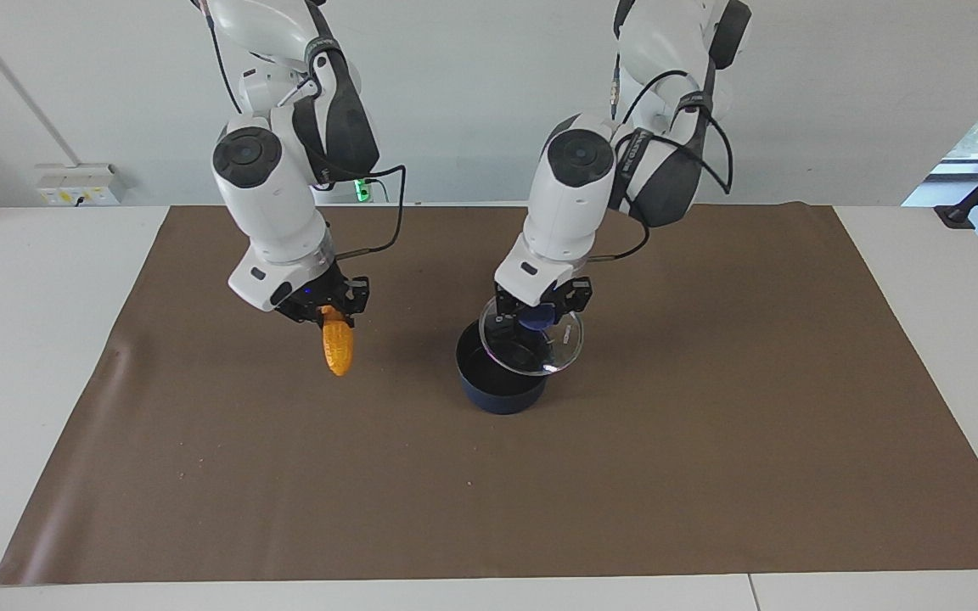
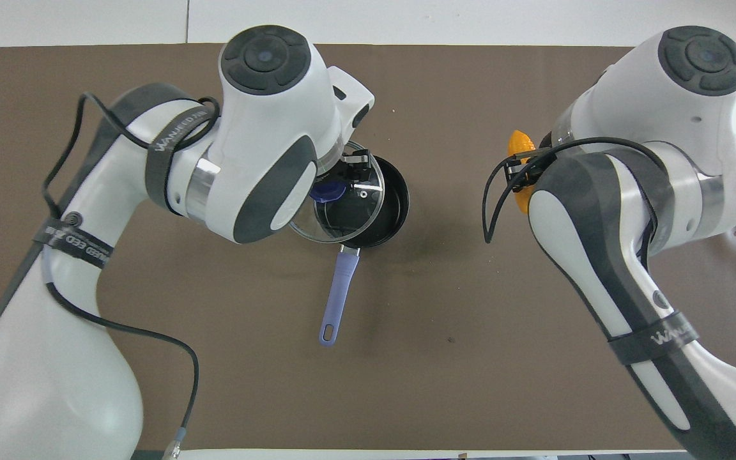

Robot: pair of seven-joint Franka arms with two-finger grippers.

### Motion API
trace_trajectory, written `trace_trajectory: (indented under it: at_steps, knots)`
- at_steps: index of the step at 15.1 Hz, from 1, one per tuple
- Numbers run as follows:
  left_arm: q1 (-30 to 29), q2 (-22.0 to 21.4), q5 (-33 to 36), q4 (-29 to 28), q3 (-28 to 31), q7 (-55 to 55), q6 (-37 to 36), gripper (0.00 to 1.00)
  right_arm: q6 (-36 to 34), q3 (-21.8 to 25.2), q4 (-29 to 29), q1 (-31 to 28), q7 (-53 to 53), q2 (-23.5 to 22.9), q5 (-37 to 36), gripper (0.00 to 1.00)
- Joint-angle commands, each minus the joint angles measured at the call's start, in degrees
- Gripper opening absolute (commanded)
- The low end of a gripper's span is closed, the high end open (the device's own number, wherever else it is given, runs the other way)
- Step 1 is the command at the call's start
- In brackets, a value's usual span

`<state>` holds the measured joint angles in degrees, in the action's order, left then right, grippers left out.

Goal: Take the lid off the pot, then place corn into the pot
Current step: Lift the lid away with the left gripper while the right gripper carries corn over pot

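We find the left hand [image 1: 537, 316] clamped on the lid [image 1: 533, 341], raised off the pot [image 1: 497, 380]; the right hand [image 1: 329, 307] grips the corn [image 1: 337, 344], not yet in.

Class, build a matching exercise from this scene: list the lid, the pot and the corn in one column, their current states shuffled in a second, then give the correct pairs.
Column one:
1. lid
2. pot
3. corn

Column two:
A. hangs from the right gripper over the mat
B. stands open on the mat
C. held tilted by its knob in the left gripper, over the pot

Pairs: 1-C, 2-B, 3-A
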<state>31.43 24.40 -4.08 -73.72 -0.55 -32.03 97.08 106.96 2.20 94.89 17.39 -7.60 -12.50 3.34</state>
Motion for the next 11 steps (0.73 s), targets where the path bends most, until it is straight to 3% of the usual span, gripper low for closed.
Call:
trace_trajectory:
  at_steps: [1, 5, 8, 11]
  knots:
    - [-8.2, -3.9, -1.2, -0.9, 0.0, 8.2, -5.7, 0.25, 0.5, -0.4, -5.6, 5.6, -8.6, -3.4, 0.5, 0.00]
    - [-22.0, -5.1, -1.0, -1.9, -0.1, 25.0, -7.8, 0.22, -0.8, -0.4, -18.0, 15.7, -21.1, -15.8, -0.6, 0.00]
    - [-31.1, -7.3, -0.7, -8.7, 0.1, 37.8, -3.1, 0.22, 3.0, -0.5, -17.9, 18.6, -23.8, -18.0, -3.5, 0.00]
    - [-35.0, -9.2, 0.8, -19.1, 0.3, 44.2, 7.2, 0.22, 5.9, -0.5, -14.0, 18.8, -24.0, -17.6, -3.4, 0.00]
